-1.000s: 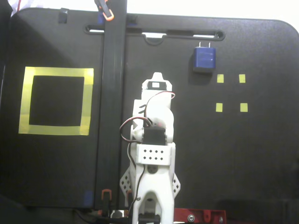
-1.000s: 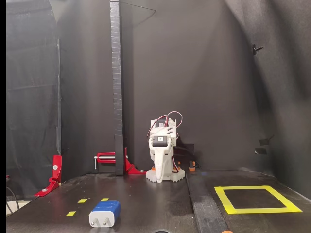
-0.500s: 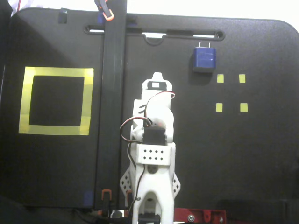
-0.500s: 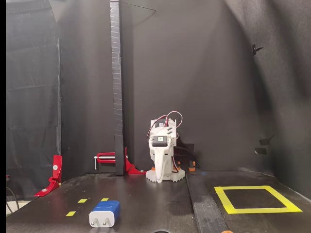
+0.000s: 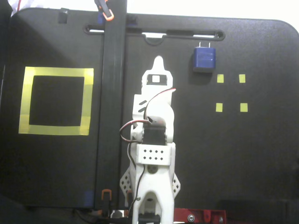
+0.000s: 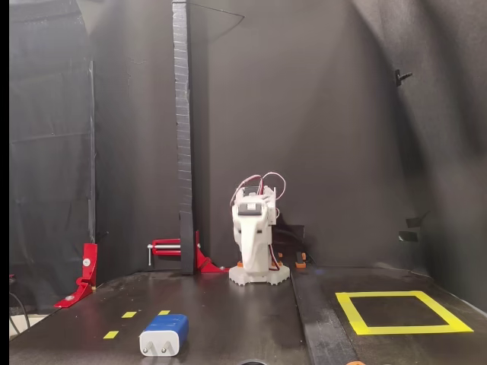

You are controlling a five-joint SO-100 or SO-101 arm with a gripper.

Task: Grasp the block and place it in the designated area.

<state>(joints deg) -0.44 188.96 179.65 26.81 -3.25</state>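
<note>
Note that the block (image 5: 204, 59) lies free on the tabletop (image 5: 243, 154) beside four small yellow squares (image 5: 230, 93), well apart from the designated area (image 5: 55, 101), because the jaws (image 5: 159, 61), apparently closed and empty, have not reached it.

The block (image 5: 205, 58) is dark blue with pale prongs. The designated area (image 5: 56, 72) is a yellow tape outline on the black counter (image 5: 243, 154). The arm (image 5: 153, 140) is white, with red clamps (image 6: 85, 272) behind.

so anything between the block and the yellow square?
Yes. A flat black bar lies between the block and the square; the arm sits there too, just beside the bar.
</note>
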